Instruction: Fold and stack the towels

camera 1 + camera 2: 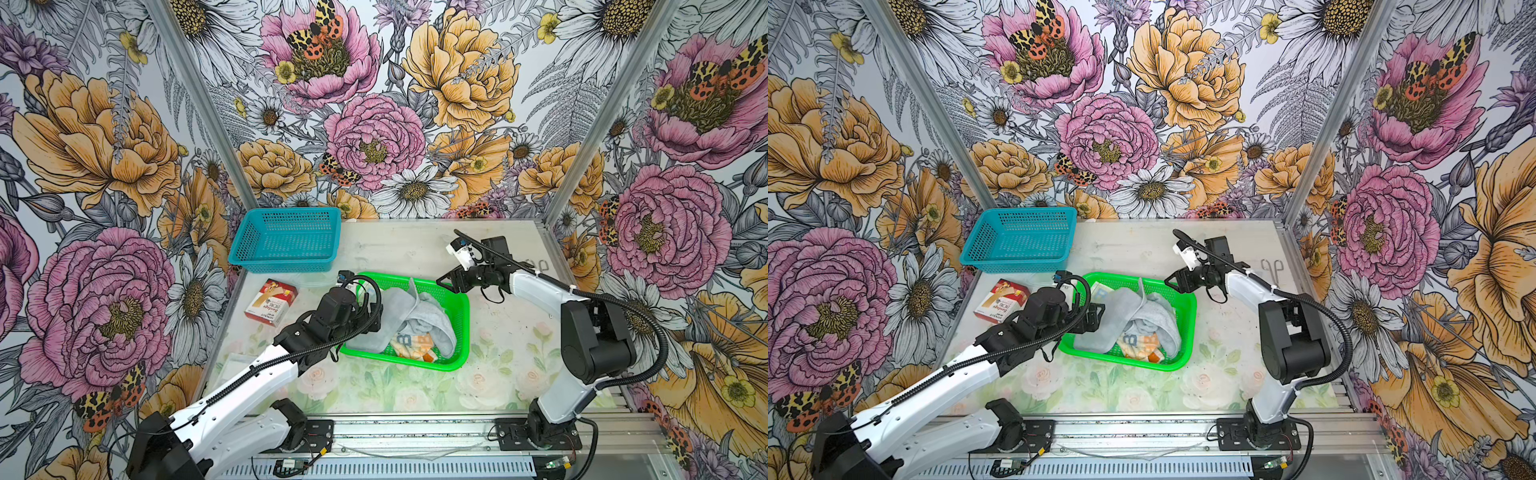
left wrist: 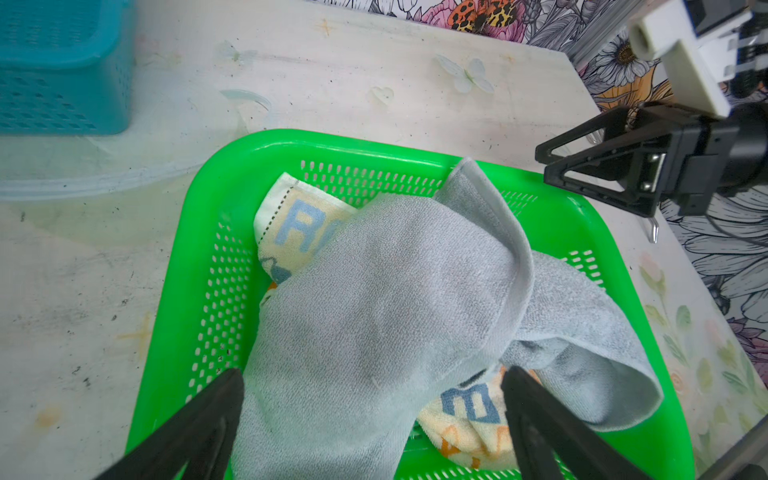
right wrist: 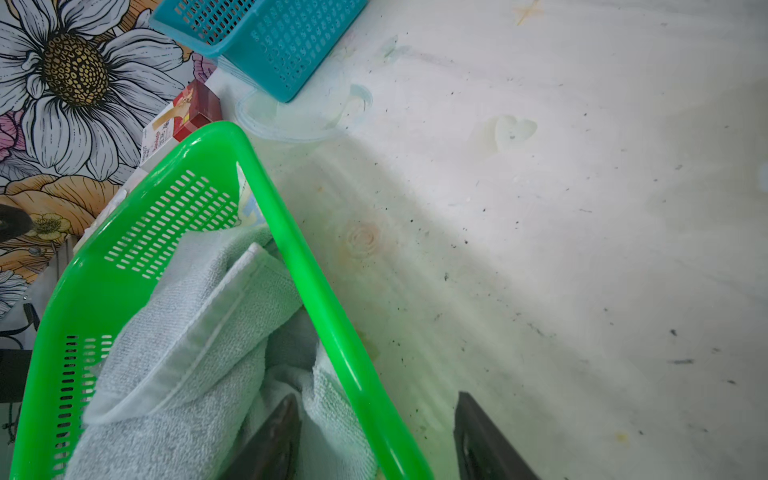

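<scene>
Everything I must fold lies heaped in the bright green perforated plastic basket (image 1: pixel 464 320) at mid-table. The large plain light grey terry towel (image 2: pixel 374 311) sprawls on top with one hemmed corner standing up by the far rim. The cream towel with blue and orange lettering (image 2: pixel 295 230) peeks out beneath it at both ends. I cannot make out a small orange cloth. The teal perforated plastic basket (image 1: pixel 282 262) behind holds nothing. My left gripper (image 2: pixel 372 376) hangs spread wide over the grey towel's near end, empty. My right gripper (image 3: pixel 376 397) is parted too, one finger over the cloth and one outside the green rim, grasping nothing. The grey towel looks light, limp and easy to grip, so I judge a pinch on that raised hem best, though it may drag the cream one along.
</scene>
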